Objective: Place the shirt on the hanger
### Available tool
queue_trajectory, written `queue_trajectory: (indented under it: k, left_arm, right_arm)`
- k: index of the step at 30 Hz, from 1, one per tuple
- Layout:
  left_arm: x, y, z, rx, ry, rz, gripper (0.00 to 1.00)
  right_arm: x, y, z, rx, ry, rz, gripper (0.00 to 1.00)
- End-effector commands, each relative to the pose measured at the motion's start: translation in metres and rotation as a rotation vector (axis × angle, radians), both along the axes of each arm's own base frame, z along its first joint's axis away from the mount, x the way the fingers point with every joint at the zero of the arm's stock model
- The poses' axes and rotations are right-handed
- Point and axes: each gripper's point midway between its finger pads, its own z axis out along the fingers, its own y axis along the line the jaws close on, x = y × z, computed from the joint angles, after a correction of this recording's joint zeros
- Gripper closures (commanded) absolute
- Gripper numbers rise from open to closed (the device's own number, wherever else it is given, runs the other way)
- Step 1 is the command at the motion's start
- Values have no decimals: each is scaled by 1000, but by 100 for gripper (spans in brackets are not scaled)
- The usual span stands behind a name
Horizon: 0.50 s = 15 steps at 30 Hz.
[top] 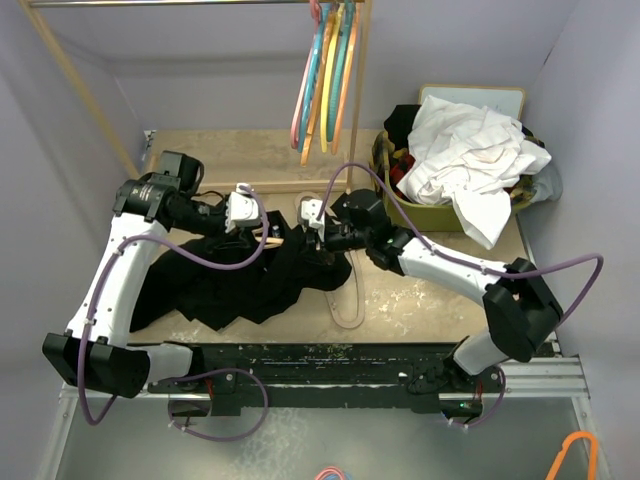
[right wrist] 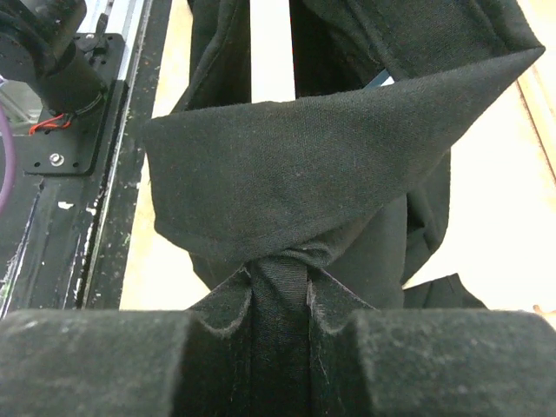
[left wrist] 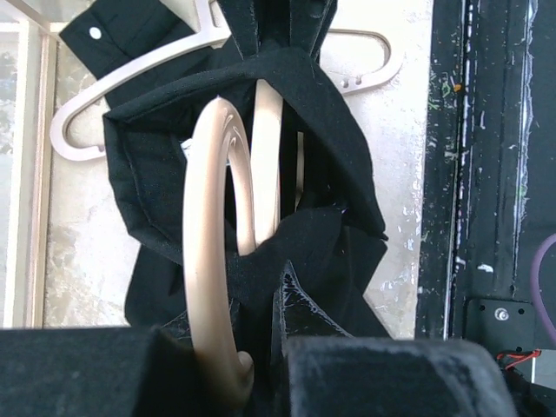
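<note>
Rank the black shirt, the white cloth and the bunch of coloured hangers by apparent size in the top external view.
1. black shirt and white cloth: about alike, and the shirt is partly covered, so unranked.
2. coloured hangers: smallest, though hung nearer the camera.

The left gripper [left wrist: 248, 378] is clamping the hook end of the cream hanger [left wrist: 204, 261], which is arching upward. The black shirt [left wrist: 295, 95] is bunching around its neck. A second hanger [left wrist: 59, 135] is lying behind on the pale table [left wrist: 400, 191].
</note>
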Motion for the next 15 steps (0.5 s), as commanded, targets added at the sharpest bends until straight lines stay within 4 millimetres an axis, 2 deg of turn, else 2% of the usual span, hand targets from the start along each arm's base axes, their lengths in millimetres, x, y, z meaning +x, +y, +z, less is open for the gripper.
queue_trajectory:
  k: [1,2,3,4,5,8,11,15]
  left_arm:
    - [15,-2,37,-50,-161,10,100]
    - [16,-2,37,-51,-153,25,83]
    - [17,-1,37,-50,-138,45,54]
    - [17,0,38,-47,-129,61,5]
    - [18,2,40,-39,-132,77,0]
    - [28,18,48,29,-172,171,1]
    - [37,45,47,142,-218,265,1]
    - [26,67,38,129,-187,286,1]
  right_arm:
    - [1,2,17,-1,-33,6,100]
    - [-1,-1,16,15,-26,-9,100]
    - [-3,-3,19,34,-30,-20,100]
    - [-4,-6,23,49,-41,-35,100]
    - [-5,-9,27,62,-48,-50,100]
    - [-7,-16,28,55,-46,-78,100]
    - [-4,-25,30,44,-43,-137,100]
    - [-5,-37,40,81,-53,-211,100]
